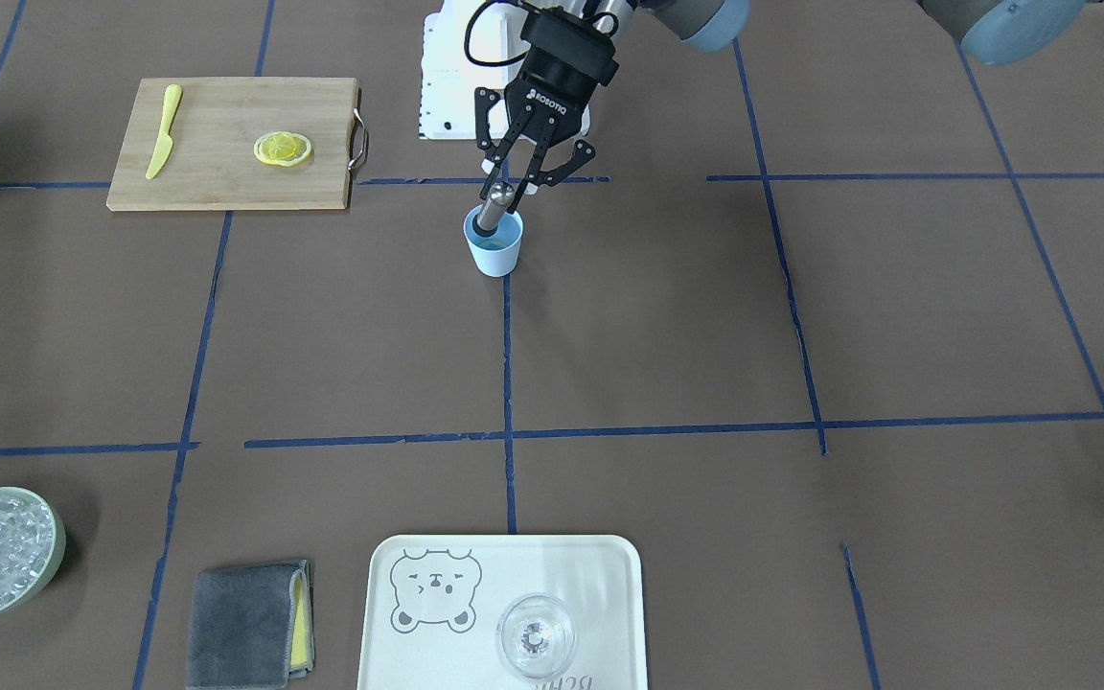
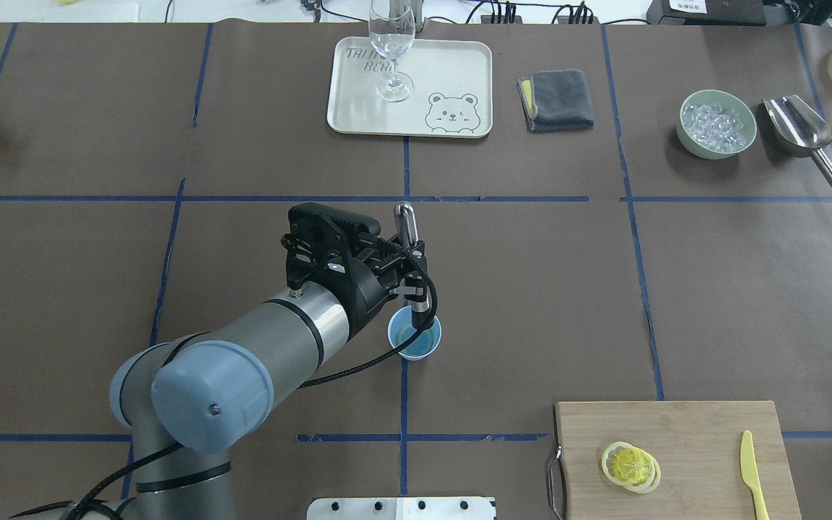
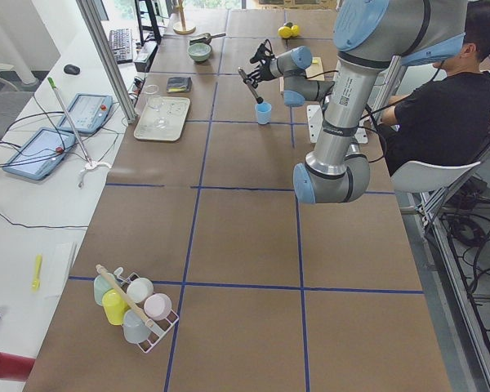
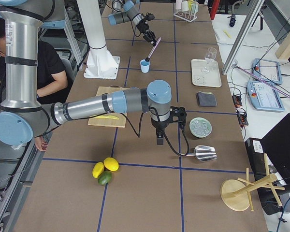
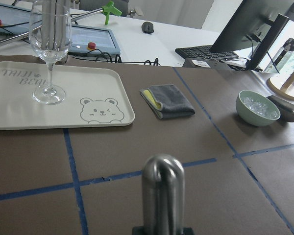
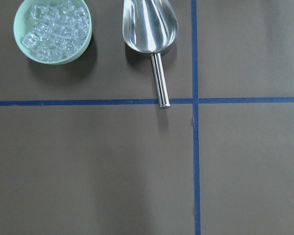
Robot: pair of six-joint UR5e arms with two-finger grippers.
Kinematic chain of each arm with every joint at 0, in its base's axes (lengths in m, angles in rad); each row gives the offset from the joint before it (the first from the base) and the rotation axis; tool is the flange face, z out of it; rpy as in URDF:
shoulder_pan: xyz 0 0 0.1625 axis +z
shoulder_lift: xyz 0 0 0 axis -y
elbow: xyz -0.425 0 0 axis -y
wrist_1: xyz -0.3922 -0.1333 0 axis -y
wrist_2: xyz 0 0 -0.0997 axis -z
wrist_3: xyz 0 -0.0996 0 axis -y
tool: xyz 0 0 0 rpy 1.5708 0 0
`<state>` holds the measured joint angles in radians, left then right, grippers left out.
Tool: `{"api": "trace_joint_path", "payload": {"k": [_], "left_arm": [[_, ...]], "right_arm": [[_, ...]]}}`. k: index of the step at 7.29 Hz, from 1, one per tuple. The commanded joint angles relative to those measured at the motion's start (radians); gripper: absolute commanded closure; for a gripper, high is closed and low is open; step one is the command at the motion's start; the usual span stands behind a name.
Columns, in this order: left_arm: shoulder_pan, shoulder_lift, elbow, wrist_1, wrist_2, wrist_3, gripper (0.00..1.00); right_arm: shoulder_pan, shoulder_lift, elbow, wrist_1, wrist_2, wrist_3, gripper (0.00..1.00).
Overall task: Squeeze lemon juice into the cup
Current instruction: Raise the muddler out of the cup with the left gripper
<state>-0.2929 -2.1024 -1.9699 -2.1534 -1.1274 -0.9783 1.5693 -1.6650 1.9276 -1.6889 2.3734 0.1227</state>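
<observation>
The cup, blue plastic, is just below a steel rod the left gripper clamps; right gripper unclear.

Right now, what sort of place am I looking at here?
Most likely a robotics lab set up for drink making: robot arms at a table gridded with blue tape, the left gripper holding a metal rod just above a cup, and tablets on a side bench.

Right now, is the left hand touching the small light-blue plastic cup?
Apart. Front-facing view: bare silver metal rod shows between left hand and light-blue cup; the hand grips only the rod.
</observation>
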Motion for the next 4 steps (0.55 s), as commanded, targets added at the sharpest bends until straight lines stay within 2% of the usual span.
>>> {"api": "trace_joint_path", "payload": {"k": [1, 2, 4], "left_arm": [[-0.119, 0.027, -0.060, 0.001, -0.134, 0.056, 1.00], [-0.203, 0.063, -0.060, 0.035, -0.264, 0.056, 1.00], [-0.361, 0.166, -0.049, 0.143, -0.589, 0.053, 1.00]], "right_arm": [[0.006, -0.004, 0.001, 0.000, 0.003, -0.003, 0.00], [0.008, -0.005, -0.004, 0.000, 0.003, -0.002, 0.00], [0.008, 0.004, -0.010, 0.005, 0.003, -0.002, 0.00]]}}
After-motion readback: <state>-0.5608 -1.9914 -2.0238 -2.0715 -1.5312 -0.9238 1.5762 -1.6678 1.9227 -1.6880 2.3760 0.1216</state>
